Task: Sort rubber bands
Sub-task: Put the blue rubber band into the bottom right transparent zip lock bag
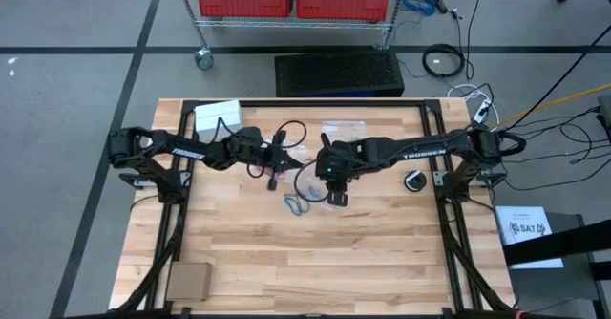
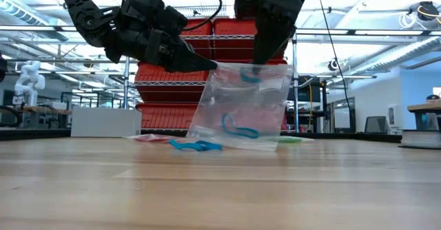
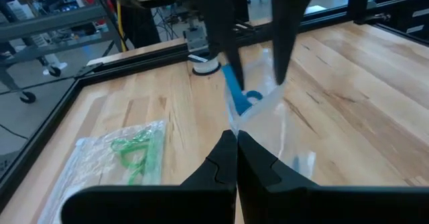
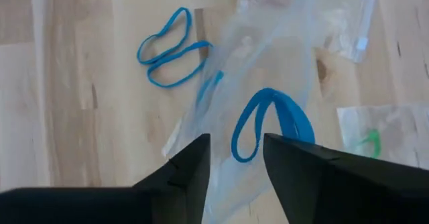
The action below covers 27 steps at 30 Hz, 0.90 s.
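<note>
A clear plastic bag [image 2: 241, 106] hangs upright at the table's middle, its lower edge [image 2: 234, 144] on the wood. One blue rubber band [image 2: 238, 128] lies low inside it and another [image 4: 268, 120] sits at its mouth. My left gripper [image 3: 236, 143] is shut on the bag. My right gripper [image 4: 234, 167] is open and points down over the bag's mouth, with the upper blue band between its fingers [image 3: 281, 43]. Two more blue bands [image 1: 296, 205] lie on the table just near of the bag. My left gripper pinches the bag's upper edge at its left corner [image 2: 215, 66] between its two shut fingers, coming nearly level from the table's left. The bag hangs below the hold with its bottom edge resting on the table. My right gripper: I cannot tell whether its fingers touch the bag or the band.
A bag with green bands [image 3: 134, 150] lies on the table to the far right of the held bag, and a bag with red bands [image 2: 153, 138] to its left. A white box [image 1: 215, 118], a tape roll [image 1: 414, 181] and a cardboard piece [image 1: 188, 283] sit farther off.
</note>
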Each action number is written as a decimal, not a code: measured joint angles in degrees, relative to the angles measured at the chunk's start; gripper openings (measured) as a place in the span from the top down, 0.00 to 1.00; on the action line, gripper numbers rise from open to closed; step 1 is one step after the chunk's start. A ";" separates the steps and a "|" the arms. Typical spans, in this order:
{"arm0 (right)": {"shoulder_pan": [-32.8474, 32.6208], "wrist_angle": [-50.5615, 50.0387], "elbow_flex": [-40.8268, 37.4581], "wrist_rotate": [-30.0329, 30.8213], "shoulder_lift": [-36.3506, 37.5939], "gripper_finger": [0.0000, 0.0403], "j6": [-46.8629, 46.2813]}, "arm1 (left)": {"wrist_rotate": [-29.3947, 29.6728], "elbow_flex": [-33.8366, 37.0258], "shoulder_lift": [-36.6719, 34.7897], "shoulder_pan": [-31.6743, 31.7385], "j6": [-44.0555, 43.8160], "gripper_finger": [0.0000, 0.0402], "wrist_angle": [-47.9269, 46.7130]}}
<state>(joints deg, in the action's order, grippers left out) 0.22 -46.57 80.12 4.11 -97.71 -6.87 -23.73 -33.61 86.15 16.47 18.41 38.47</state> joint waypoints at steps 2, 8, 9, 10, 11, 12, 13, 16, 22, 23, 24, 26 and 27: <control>-0.63 0.02 0.01 0.01 0.00 0.67 0.00 | 0.28 0.00 0.00 0.00 0.00 1.00 0.01; -2.62 -1.72 2.77 0.29 0.00 0.67 -0.01 | 2.69 0.00 0.00 0.00 0.00 1.00 0.05; -2.89 -2.36 3.70 0.30 0.00 0.67 -0.01 | 2.82 0.00 0.00 0.00 0.00 1.00 0.07; -3.15 -3.33 4.74 0.41 0.00 0.67 -0.05 | 2.82 0.00 0.00 0.00 0.02 1.00 0.05; -3.41 -4.40 6.06 0.59 0.00 0.67 -0.35 | 2.82 0.00 0.00 0.00 0.02 1.00 0.05; -3.61 -5.56 7.40 1.32 0.00 0.67 -0.83 | 2.82 0.00 0.00 0.00 0.00 1.00 0.03; -3.84 -6.98 8.66 2.62 0.05 0.67 -1.37 | 2.82 0.00 0.00 0.00 0.01 1.00 0.04; -4.21 -13.51 10.97 5.92 0.13 0.67 -3.37 | 2.82 0.00 0.00 0.00 0.00 1.00 -0.02; -4.25 -20.32 7.44 6.39 1.61 0.67 -8.99 | 2.82 0.00 0.00 0.00 0.00 1.00 -0.27; -4.25 -20.10 5.71 6.37 2.43 0.67 -9.64 | 2.82 0.00 0.00 0.00 0.01 1.00 -0.28; -4.25 -19.63 3.88 6.36 3.42 0.67 -10.16 | 2.82 0.00 0.00 0.00 0.02 1.00 -0.29; -4.25 -18.57 -0.18 6.39 6.08 0.67 -11.41 | 2.82 0.00 0.00 0.00 0.02 1.00 -0.22; -4.25 -17.45 -2.32 6.39 7.59 0.67 -12.22 | 2.82 0.00 0.00 0.00 0.02 1.00 -0.19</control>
<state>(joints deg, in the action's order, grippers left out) -4.03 -64.02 77.79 10.50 -90.12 -19.09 -20.91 -33.61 86.15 16.47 18.44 38.28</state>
